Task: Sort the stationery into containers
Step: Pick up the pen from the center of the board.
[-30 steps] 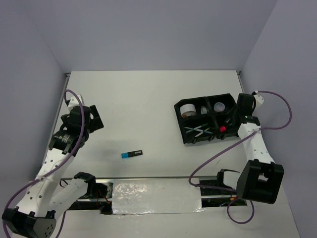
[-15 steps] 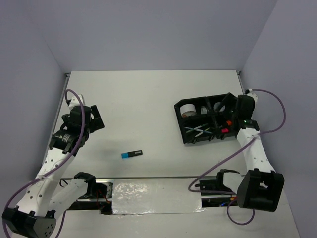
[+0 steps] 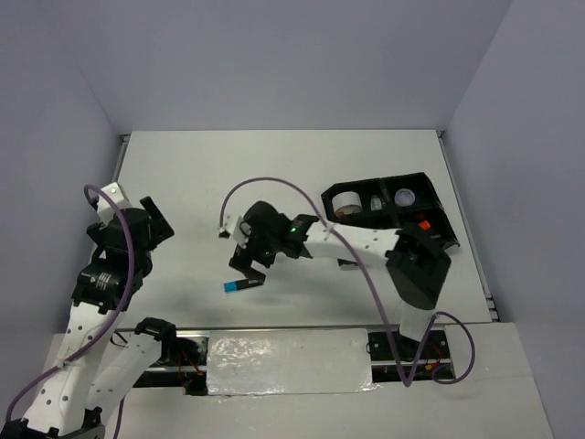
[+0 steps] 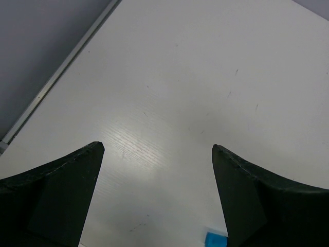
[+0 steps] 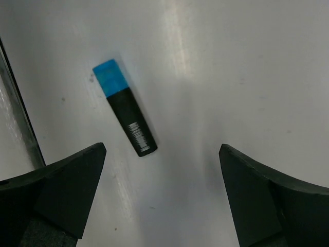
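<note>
You are hovering your right gripper [image 5: 162, 147], jaws spread wide and grasping nothing, over the blue highlighter [image 5: 125, 116] lying on the table [image 5: 231, 62]. From above, the gripper is partly hiding its black end. Your left gripper [image 4: 157, 145] is hanging open, empty. Your right arm [image 3: 366, 240] is covering the organiser tray's [image 3: 366, 183] near side.

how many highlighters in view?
2: blue one on the table, centre-front; orange one in the tray. The right arm covers part of the tray, so more may be hidden.

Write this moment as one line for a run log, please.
right hand: open, over blue highlighter | left hand: open, empty | blue highlighter: not yet in tray
</note>
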You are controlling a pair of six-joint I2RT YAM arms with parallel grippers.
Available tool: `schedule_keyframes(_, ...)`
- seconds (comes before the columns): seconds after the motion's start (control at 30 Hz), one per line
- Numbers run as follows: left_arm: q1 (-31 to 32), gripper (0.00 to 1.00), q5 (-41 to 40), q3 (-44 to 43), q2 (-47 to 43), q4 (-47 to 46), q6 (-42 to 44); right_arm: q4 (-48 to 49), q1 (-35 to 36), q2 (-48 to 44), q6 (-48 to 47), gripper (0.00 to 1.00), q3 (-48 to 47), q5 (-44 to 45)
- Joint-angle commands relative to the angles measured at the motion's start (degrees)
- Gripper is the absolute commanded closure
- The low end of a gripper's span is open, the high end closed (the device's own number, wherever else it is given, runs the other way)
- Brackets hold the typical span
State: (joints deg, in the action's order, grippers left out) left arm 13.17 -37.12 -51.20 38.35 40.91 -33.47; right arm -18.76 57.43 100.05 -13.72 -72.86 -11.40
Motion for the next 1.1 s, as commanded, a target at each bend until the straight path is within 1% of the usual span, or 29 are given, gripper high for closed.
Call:
schedule_keyframes(0.0, -0.2, 0.01, -1.7, 0.0, -0.3, -0.7, -0.9, -6.9, 4.2, 4.6, -7.5, 0.01, -6.6, 0.9)
schedule_keyframes(0.1, -0.2, 0.01, -0.8, -0.2, 0.8, -1.0, -0.3, -7.3, 6.7, 8.3, -8.5, 0.03, -8.3, 1.3)
schedule_keyframes(0.33, -0.2, 0.01, 1.8, -0.3, 3.2, -1.6, 1.0, -7.3, 9.0, 16.1, -9.2, 0.1, -11.0, 4.3)
schedule_keyframes(0.37, -0.2, 0.01, 2.0, -0.2, 3.2, -1.8, 1.2, -6.5, 9.1, 16.9, -9.2, 0.12, -11.2, 6.0)
schedule_keyframes(0.5, -0.2, 0.01, 2.8, 0.0, 3.2, -2.3, 1.7, -5.5, 9.5, 20.2, -9.2, 0.2, -12.7, 7.4)
schedule_keyframes(0.53, -0.2, 0.01, 2.9, 0.0, 3.4, -2.2, 1.7, -5.9, 9.5, 21.0, -9.3, 0.34, -13.0, 7.1)
schedule_keyframes(0.57, -0.2, 0.01, 3.0, 0.0, 3.6, -2.2, 1.8, -6.2, 9.5, 21.2, -9.2, 0.42, -13.3, 6.2)
schedule_keyframes(0.6, -0.2, 0.01, 3.2, -0.1, 3.7, -2.2, 1.8, -6.4, 9.5, 21.2, -9.3, 0.54, -13.3, 5.5)
schedule_keyframes(0.63, -0.2, 0.01, 3.4, -0.1, 3.7, -2.2, 1.9, -7.4, 9.5, 20.6, -9.4, 0.85, -13.2, 4.2)
schedule_keyframes(0.67, -0.2, 0.01, 3.3, -0.1, 3.8, -2.2, 2.0, -7.3, 9.3, 19.8, -9.2, 0.93, -12.3, 3.1)
schedule_keyframes(0.7, -0.2, 0.0, 3.4, -0.1, 3.6, -2.3, 2.0, -6.5, 9.2, 18.5, -8.8, 0.98, -11.3, 2.0)
schedule_keyframes(0.73, -0.2, 0.01, 3.4, 0.0, 3.4, -2.3, 2.0, -3.2, 8.7, 16.6, -7.3, 1.0, -9.7, 1.6)
schedule_keyframes(0.77, -0.2, 0.01, 3.5, 0.0, 3.2, -2.4, 2.2, -0.7, 7.1, 11.8, -6.0, 1.0, -5.5, 1.7)
schedule_keyframes(0.8, -0.2, 0.01, 3.5, 0.0, 3.1, -2.6, 2.2, 2.9, 5.8, 8.7, -2.0, 1.0, -2.4, 4.9)
schedule_keyframes(0.83, -0.2, 0.01, 4.0, 0.2, 3.0, -2.7, 2.4, 11.2, 2.3, 1.5, 0.6, 1.0, 4.4, 7.3)
schedule_keyframes(0.87, -0.2, 0.01, 4.5, 0.2, 3.1, -2.9, 2.7, 15.5, 0.1, -2.5, 3.4, 1.0, 8.0, 10.0)
schedule_keyframes(0.9, -0.3, 0.01, 5.1, 0.4, 3.2, -3.5, 3.1, 18.9, -2.5, -6.4, 10.2, 1.0, 11.5, 14.9)
schedule_keyframes(0.93, -0.2, 0.0, 5.7, 0.6, 3.5, -3.7, 3.6, 24.5, -5.5, -10.4, 14.6, 0.99, 14.4, 17.2)
schedule_keyframes(0.97, -0.2, 0.01, 7.1, 0.5, 4.0, -3.8, 3.9, 25.7, -12.0, -17.5, 19.8, 0.99, 19.4, 21.2)
schedule_keyframes(1.0, -0.2, 0.01, 7.4, 0.5, 4.4, -3.9, 3.9, 25.1, -15.9, -20.7, 30.1, 1.0, 21.2, 25.3)
schedule_keyframes(1.03, -0.2, 0.01, 7.9, 0.4, 4.6, -4.2, 4.3, 20.7, -19.9, -23.5, 35.2, 0.95, 22.6, 30.9)
schedule_keyframes(1.07, -0.2, 0.01, 8.6, 0.4, 5.2, -4.2, 4.5, 17.0, -24.3, -25.8, 39.9, 0.93, 24.0, 33.1)
